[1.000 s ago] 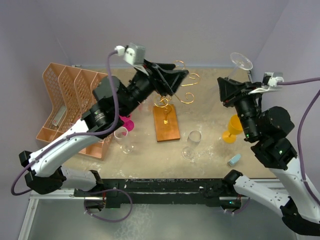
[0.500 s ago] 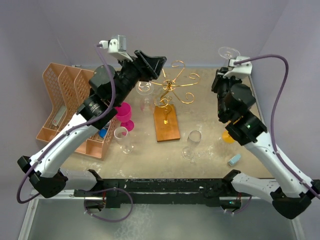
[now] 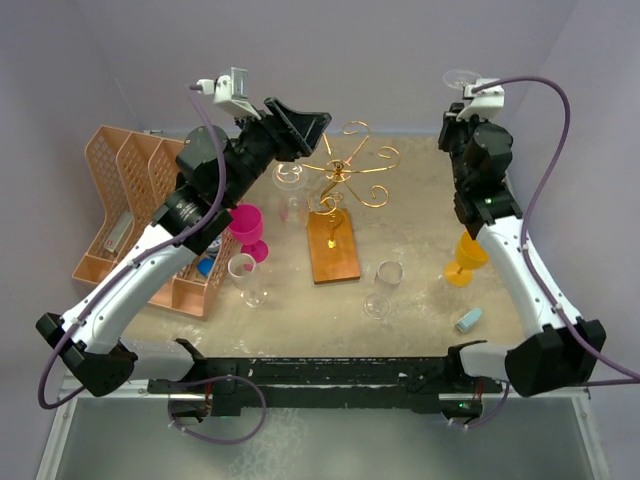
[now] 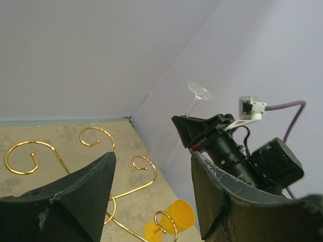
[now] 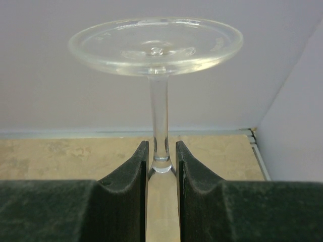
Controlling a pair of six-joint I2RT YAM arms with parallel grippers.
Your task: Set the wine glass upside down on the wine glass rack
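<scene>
My right gripper [image 5: 161,157] is shut on the wine glass [image 5: 159,101], pinching it where the stem meets the bowl. The clear glass is upside down, its round foot uppermost. From above, that gripper [image 3: 457,112] is raised at the back right corner with the glass foot [image 3: 460,78] against the wall. The wine glass rack [image 3: 345,175], gold curled wire on a reddish wooden base [image 3: 333,250], stands mid-table. My left gripper [image 3: 316,128] hovers open just left of the rack's top. In the left wrist view its jaws [image 4: 151,171] frame the gold curls [image 4: 96,136] and the held glass [image 4: 200,92].
A peach lattice organiser [image 3: 140,200] fills the left side. A pink glass [image 3: 246,225] stands to the left of the rack and two clear glasses [image 3: 247,275] [image 3: 381,285] in front of it; another clear one [image 3: 290,180] hangs upside down on its left hook. A yellow glass [image 3: 465,255] and a small blue object [image 3: 468,320] sit at the right.
The right arm has straightened and swung towards the back corner, carrying the glass up against the wall. The left gripper has drawn back left, off the rack's top.
</scene>
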